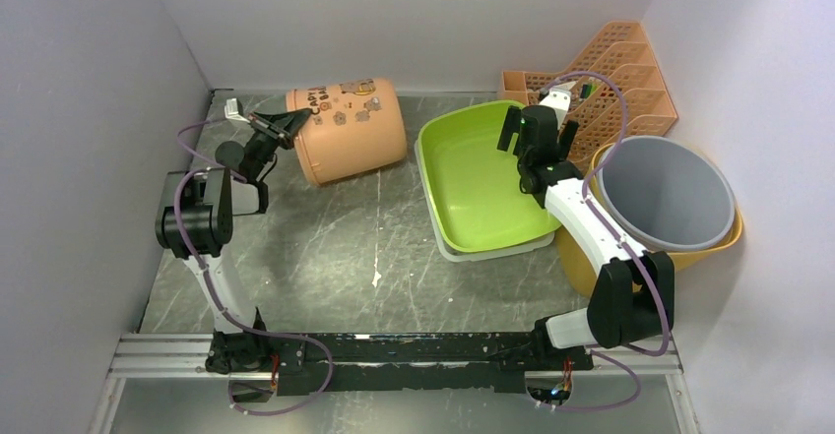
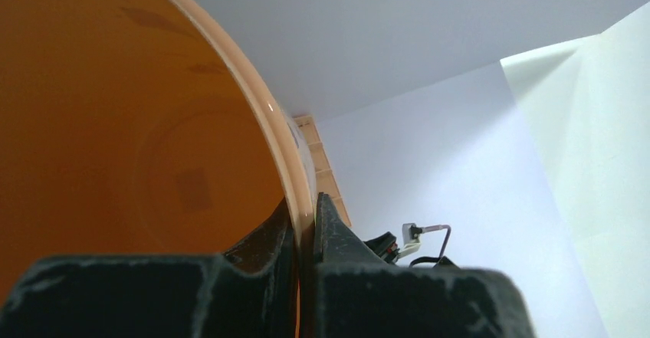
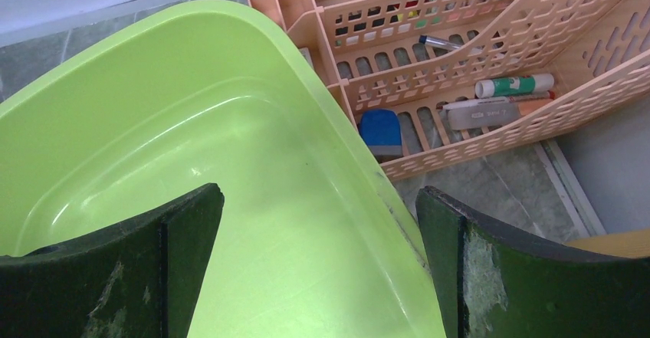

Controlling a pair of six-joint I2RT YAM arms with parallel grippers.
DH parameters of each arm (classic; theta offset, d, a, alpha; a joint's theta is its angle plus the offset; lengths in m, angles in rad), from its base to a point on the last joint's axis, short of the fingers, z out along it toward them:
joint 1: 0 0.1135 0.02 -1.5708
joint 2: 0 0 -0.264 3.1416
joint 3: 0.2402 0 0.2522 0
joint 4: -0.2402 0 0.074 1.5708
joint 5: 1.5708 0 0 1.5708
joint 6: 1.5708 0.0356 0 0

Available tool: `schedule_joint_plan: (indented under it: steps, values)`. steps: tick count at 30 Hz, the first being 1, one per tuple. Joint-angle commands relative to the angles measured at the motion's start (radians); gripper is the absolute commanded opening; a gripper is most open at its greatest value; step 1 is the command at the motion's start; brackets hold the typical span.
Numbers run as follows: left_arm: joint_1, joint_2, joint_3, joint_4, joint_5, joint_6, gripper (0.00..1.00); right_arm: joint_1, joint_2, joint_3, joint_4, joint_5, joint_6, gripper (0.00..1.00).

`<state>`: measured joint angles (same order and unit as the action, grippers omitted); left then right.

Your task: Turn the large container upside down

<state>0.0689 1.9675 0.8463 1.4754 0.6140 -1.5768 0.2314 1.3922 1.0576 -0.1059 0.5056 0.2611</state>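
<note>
white walls (image 1: 89, 109) close round a grey table (image 1: 325, 247), where the left gripper (image 1: 284, 125) clenches the rim of the orange container (image 1: 356, 131), tipped on its side at far left, and the right gripper (image 3: 320, 194) gapes wide above the green tub (image 1: 478, 183).

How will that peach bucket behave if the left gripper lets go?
The peach bucket lies on its side and is round-walled, so it will likely roll. The left gripper pinches only its thin rim, so the wall may flex or slip.
</note>
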Motion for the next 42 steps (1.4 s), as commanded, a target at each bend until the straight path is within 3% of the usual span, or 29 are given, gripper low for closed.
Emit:
schedule_joint_plan:
  steps: [1, 11, 16, 22, 28, 30, 33, 42]
  values:
    - [0.057, 0.078, -0.066, 0.342, 0.038, -0.02, 0.07, 0.002, 0.019, -0.005, 0.029, 0.006, -0.002, 1.0]
    - [0.239, 0.144, -0.177, 0.342, 0.135, -0.005, 0.1, 0.004, 0.032, -0.013, 0.034, -0.018, 0.012, 1.0]
    - [0.297, 0.168, -0.236, 0.341, 0.151, 0.028, 0.34, 0.004, 0.035, -0.014, 0.042, -0.031, 0.016, 1.0]
    - [0.316, 0.231, -0.232, 0.339, 0.167, 0.048, 0.72, 0.005, 0.032, -0.014, 0.042, -0.029, 0.01, 1.0]
    - [0.316, 0.239, -0.228, 0.335, 0.18, 0.054, 0.76, 0.004, 0.043, -0.007, 0.042, -0.038, 0.012, 1.0]
    - [0.317, 0.231, -0.229, 0.328, 0.184, 0.053, 0.84, 0.003, 0.042, -0.004, 0.041, -0.045, 0.013, 1.0]
    - [0.315, 0.159, -0.241, 0.207, 0.195, 0.126, 0.88, 0.005, 0.038, -0.004, 0.039, -0.042, 0.011, 1.0]
    - [0.313, -0.278, -0.176, -0.679, 0.074, 0.605, 0.88, 0.008, 0.019, 0.012, 0.011, -0.061, -0.007, 1.0]
